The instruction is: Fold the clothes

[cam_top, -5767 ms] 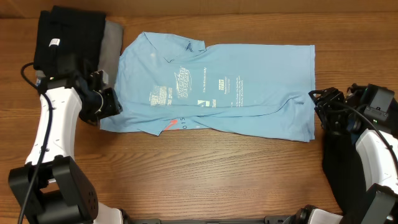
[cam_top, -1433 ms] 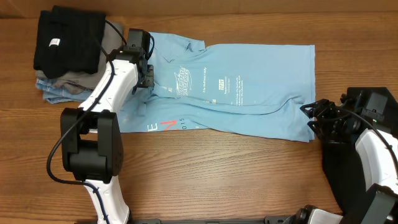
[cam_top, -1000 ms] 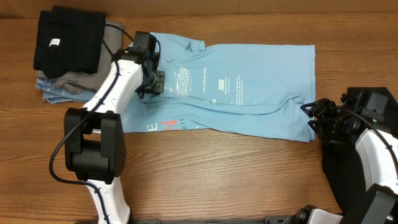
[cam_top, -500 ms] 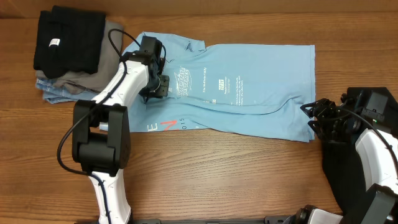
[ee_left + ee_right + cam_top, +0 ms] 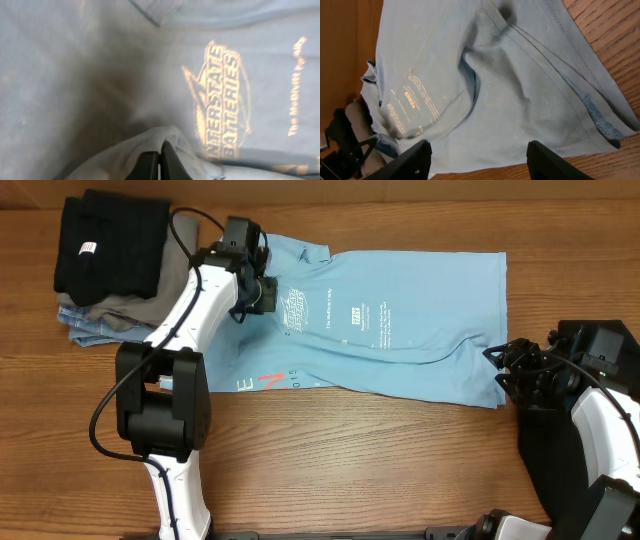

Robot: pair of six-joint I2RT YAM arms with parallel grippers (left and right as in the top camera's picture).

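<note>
Left tool (image 5: 262,293): jaws closed narrow, pinching a raised fold of the sky-blue soft fabric T-shirt (image 5: 420,290) just left of its printed chest logo (image 5: 220,95). Right tool (image 5: 497,366): jaws spread wide, holding nothing, just over the shirt's near-right hem corner.

The T-shirt lies spread on the brown wooden desk (image 5: 350,470), centre to far side. Its long axis runs left-right, with collar (image 5: 312,253) at far left and hem (image 5: 503,320) pointing right.

Judged handling: light, limp, no stiffness, and it will sag and wrinkle if lifted at one point. Best to take edges or corners, one per tool, and drag low.

A black folded garment (image 5: 110,240) sits on a small pile at far left, just beside the shirt.
</note>
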